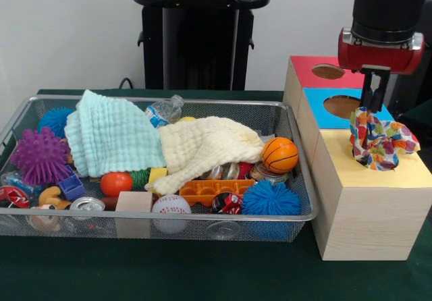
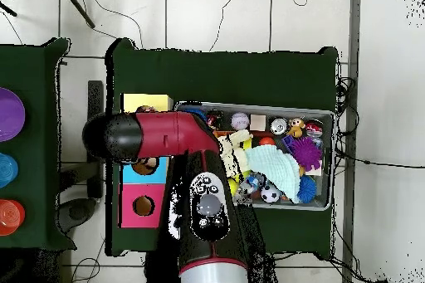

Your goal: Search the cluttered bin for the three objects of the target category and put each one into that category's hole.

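My gripper (image 1: 373,105) hangs over the yellow section of the wooden box (image 1: 368,213) at the right. It is shut on the top of a multicoloured patterned cloth (image 1: 381,142), whose lower folds bunch on the yellow top and hide whatever hole is there. In the wire bin (image 1: 169,216) lie a mint green cloth (image 1: 111,135) and a pale yellow cloth (image 1: 206,146), draped over other items. In the overhead view the arm (image 2: 166,134) covers the gripper; the mint cloth (image 2: 274,163) and pale yellow cloth (image 2: 232,151) show in the bin (image 2: 328,114).
The box also has a blue section with a round hole (image 1: 341,105) and a red section with a hole (image 1: 329,71). The bin holds a basketball (image 1: 279,154), blue fuzzy ball (image 1: 271,198), purple spiky ball (image 1: 39,156), baseball (image 1: 171,204), wooden block (image 1: 133,202), water bottle (image 1: 164,111) and cans.
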{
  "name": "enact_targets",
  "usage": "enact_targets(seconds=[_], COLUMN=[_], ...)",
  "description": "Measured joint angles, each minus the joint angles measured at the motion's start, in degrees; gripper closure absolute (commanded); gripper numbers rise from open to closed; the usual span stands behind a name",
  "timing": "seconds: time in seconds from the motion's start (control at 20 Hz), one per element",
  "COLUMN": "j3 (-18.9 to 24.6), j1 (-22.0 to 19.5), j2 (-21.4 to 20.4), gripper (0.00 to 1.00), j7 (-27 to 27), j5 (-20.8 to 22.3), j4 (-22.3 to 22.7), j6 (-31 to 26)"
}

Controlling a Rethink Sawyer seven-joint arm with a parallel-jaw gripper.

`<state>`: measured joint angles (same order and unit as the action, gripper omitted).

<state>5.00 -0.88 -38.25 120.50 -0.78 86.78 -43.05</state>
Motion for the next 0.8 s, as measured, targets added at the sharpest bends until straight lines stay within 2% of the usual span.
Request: enact_targets(seconds=[0.45,0.8], j3=[-1.06,-2.05], j1=[1.19,1.39], j2=[2.88,4.7], gripper=[1.0,1.0], j7=[0.0,0.0], j5=[-1.94,-2.94], j4=[-9.31,-14.06], j6=[-5.86,-6.43])
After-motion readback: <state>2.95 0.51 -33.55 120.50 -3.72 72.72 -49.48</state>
